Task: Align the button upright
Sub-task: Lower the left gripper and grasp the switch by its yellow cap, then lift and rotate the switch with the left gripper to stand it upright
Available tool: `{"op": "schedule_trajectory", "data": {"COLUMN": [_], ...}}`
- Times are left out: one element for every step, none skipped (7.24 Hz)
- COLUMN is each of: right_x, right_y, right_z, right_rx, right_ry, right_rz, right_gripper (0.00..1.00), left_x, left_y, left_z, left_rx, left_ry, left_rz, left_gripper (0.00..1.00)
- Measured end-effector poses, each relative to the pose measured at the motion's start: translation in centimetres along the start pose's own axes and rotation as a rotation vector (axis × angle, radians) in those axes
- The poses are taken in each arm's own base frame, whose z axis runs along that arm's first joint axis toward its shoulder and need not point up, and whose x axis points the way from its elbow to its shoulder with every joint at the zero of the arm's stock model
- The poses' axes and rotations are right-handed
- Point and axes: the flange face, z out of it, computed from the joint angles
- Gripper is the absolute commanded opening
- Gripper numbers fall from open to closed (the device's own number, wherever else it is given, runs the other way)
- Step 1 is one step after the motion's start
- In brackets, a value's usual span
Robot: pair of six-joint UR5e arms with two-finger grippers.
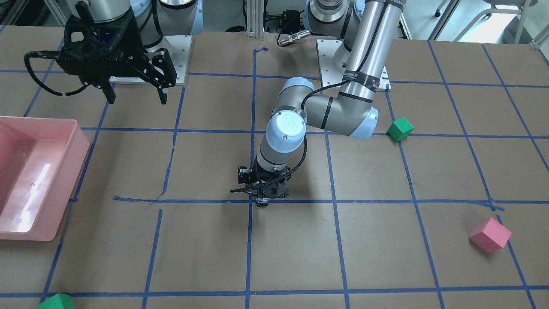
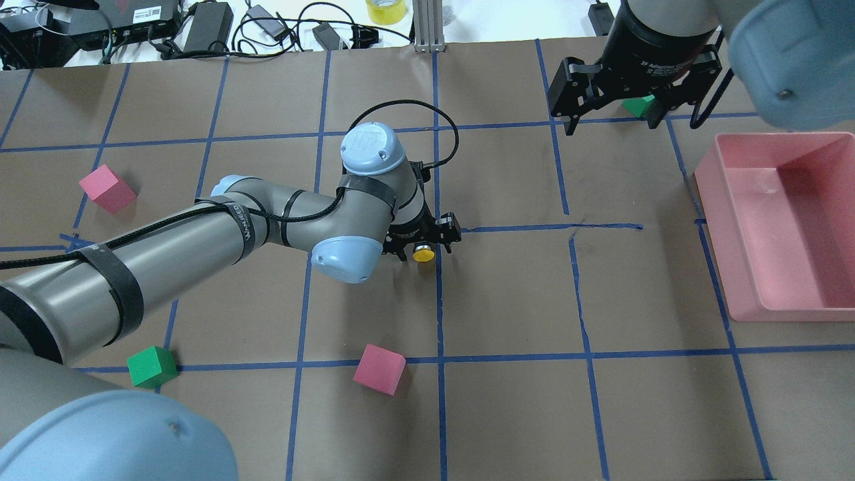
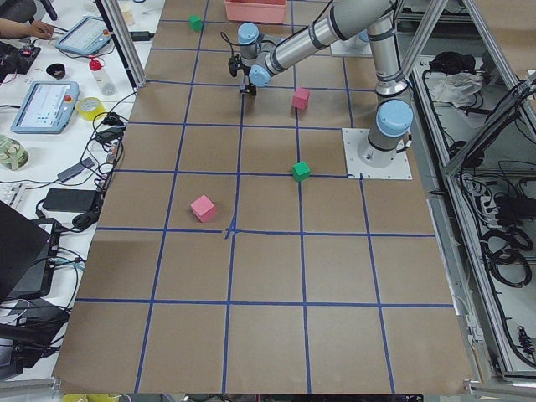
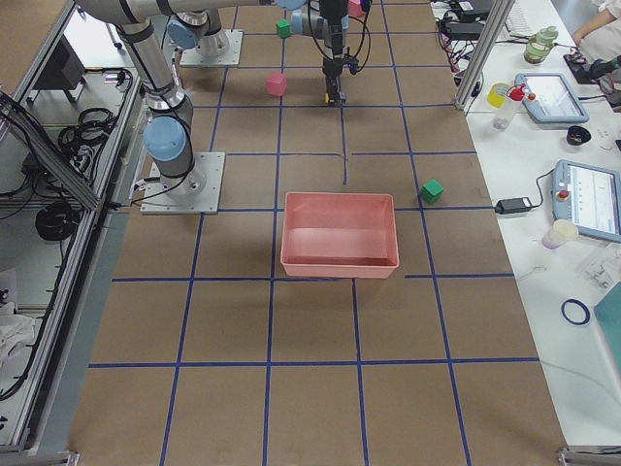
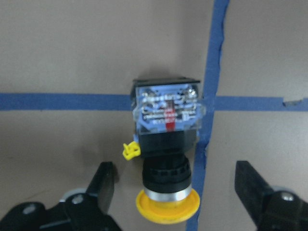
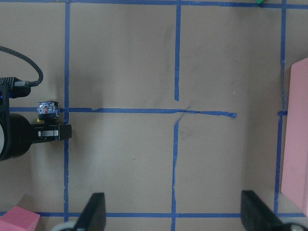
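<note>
Sideways on the desk (image 5: 72,48) lies the button (image 5: 166,144), its yellow cap between the left jaws, which stand apart; the right jaws, well away, are apart too.

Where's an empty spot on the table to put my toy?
Bare paper lies between the button and the pink bin, and right of the near pink cube. It is crowded by the button, where the left gripper straddles it.
</note>
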Motion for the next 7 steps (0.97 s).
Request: {"op": "schedule_trajectory", "data": {"right_x": [0.0, 0.0, 0.0, 0.0, 0.0, 0.0, 0.0], "right_y": [0.0, 0.0, 0.0, 0.0, 0.0, 0.0, 0.0], "right_z": [0.0, 0.1, 0.1, 0.1, 0.1, 0.1, 0.1], "right_rx": [-0.001, -0.002, -0.002, -0.002, -0.002, -0.002, -0.002], "right_ry": [0.0, 0.0, 0.0, -0.001, -0.001, -0.001, -0.001], "right_rz": [0.0, 0.001, 0.001, 0.001, 0.0, 0.0, 0.0], "right_gripper": [1.0, 1.0, 1.0, 1.0, 1.0, 1.0, 1.0], "left_x": [0.0, 0.0, 0.1, 0.3, 0.5, 0.4, -0.2], "left_y": [0.2, 0.3, 0.4, 0.5, 0.5, 0.2, -0.3], "left_z": [0.0, -0.3, -0.9, -1.6, -2.0, -2.4, -2.7], "left_rx": [-0.014, -0.023, -0.03, -0.049, -0.08, -0.118, -0.173], "left_ry": [-0.005, -0.009, -0.007, 0.0, 0.017, 0.05, 0.11], "left_rz": [-0.005, -0.012, -0.034, -0.078, -0.141, -0.232, -0.341], "left_gripper": [0.0, 0.0, 0.0, 0.0, 0.0, 0.0, 0.0]}}
